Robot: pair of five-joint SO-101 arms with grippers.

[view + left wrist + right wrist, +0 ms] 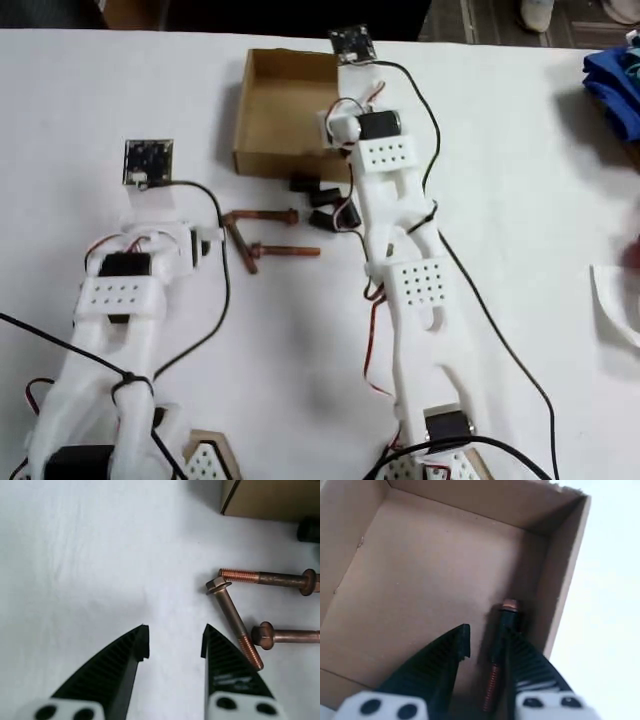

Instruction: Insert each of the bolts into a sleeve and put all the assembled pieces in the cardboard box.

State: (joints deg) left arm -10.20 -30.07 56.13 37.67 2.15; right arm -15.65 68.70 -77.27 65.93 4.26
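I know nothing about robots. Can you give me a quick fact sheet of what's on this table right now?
Left gripper: open, over the table, next to the bolts
Right gripper: open, over the cardboard box
Assembled piece: one bolt in a sleeve, lying inside the box
Loose bolts: three, on the table
Loose sleeves: a few black ones, on the table beside the box

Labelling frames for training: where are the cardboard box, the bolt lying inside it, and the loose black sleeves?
cardboard box (270, 163): high view, near outer wall.
bolt in the box (491, 685): right wrist view, threaded end.
black sleeves (325, 195): high view, middle sleeve of the cluster.
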